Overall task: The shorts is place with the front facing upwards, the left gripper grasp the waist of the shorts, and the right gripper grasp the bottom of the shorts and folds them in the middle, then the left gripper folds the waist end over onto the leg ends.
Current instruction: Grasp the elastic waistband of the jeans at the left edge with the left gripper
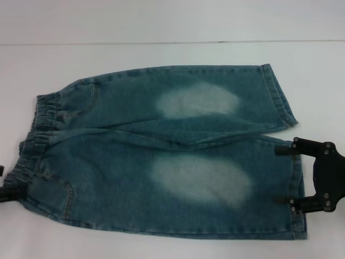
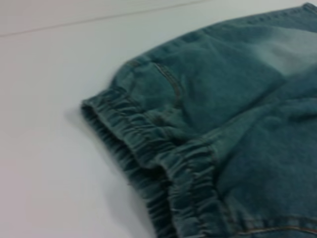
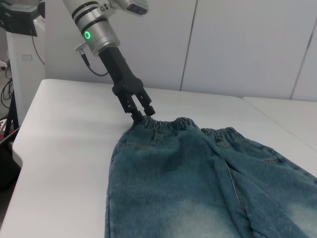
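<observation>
1. The left gripper has its jaws open just above the waist of the shorts at the near corner of the ruffled elastic band
2. The right gripper sits at the bottom of the shorts, its jaws spread wide across the hem of the near leg, above the denim and not touching it
3. The shorts lie flat on the white tabletop, waist toward the robot's left, leg ends toward its right, two pale faded patches facing up
</observation>
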Controlling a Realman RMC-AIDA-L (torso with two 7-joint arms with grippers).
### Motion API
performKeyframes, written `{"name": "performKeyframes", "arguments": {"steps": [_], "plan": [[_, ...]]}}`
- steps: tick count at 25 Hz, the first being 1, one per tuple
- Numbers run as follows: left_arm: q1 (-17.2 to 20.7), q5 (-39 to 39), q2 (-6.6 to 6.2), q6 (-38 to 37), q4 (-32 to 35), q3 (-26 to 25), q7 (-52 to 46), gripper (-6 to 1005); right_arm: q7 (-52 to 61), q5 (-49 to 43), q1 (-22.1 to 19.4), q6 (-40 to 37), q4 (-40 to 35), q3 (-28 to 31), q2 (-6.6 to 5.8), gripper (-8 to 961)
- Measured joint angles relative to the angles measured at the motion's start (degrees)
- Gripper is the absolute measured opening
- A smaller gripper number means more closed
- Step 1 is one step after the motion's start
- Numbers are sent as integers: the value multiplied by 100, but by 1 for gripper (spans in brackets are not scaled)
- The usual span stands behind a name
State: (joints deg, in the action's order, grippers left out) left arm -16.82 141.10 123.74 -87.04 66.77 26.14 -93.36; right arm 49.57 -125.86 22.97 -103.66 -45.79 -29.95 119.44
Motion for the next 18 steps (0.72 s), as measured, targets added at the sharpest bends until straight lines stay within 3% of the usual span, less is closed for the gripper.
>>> {"name": "performKeyframes", "arguments": {"steps": [11, 18], "plan": [[-35, 150, 0, -28, -152, 548, -157, 776, 0, 1, -14, -12, 0, 8, 9, 945], [-40, 155, -15, -8, -111, 599, -372, 768, 0, 1, -40, -16, 2, 18, 9, 944]]}}
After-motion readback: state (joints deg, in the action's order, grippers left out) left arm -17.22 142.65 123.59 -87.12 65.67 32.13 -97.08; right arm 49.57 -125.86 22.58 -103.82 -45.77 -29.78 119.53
